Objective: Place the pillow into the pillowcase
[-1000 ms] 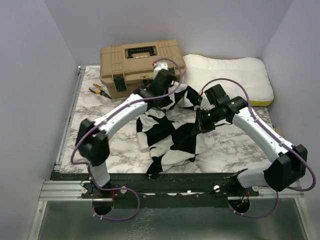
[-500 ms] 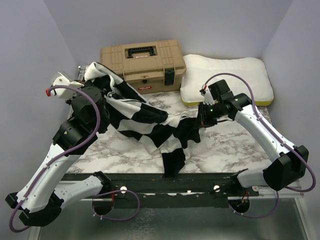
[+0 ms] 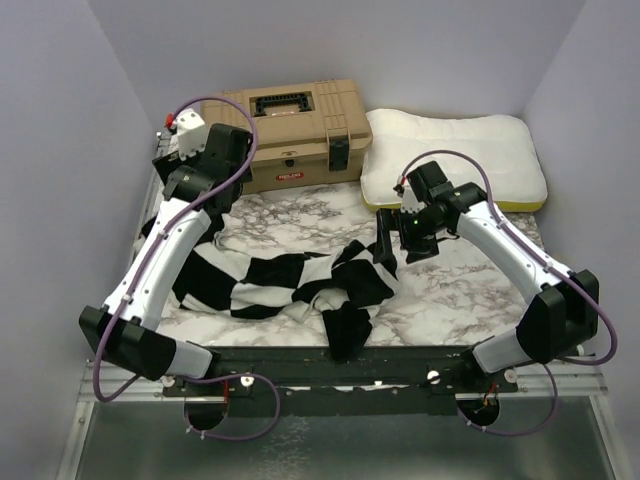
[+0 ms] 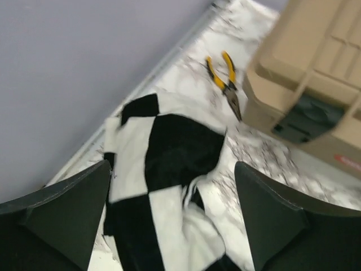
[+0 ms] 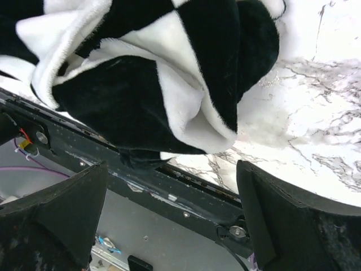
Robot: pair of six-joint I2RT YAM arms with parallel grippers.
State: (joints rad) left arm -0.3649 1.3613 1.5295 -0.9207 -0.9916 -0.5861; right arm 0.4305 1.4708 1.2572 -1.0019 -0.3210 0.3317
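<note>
The black and cream checked pillowcase point(image 3: 280, 280) lies crumpled along the front of the marble table, one corner hanging over the near edge. The plump white pillow point(image 3: 460, 150) rests at the back right, its yellow edge strip facing forward. My left gripper point(image 3: 196, 196) hovers open above the pillowcase's point(image 4: 169, 169) left end, holding nothing point(image 4: 175, 226). My right gripper point(image 3: 398, 240) stands open just above the pillowcase's right end. In its wrist view the cloth point(image 5: 141, 84) lies beyond the fingers, and nothing is between them point(image 5: 172, 220).
A tan toolbox point(image 3: 290, 125) stands at the back, left of the pillow. Yellow-handled pliers point(image 4: 225, 84) lie beside the toolbox point(image 4: 316, 73) near the left wall. The black front rail point(image 5: 169, 186) runs under the hanging cloth. Purple walls close in on three sides.
Both grippers opened and released the pillowcase, which dropped and now lies stretched along the front. The left arm swung to the back left corner; the right barely moved.
</note>
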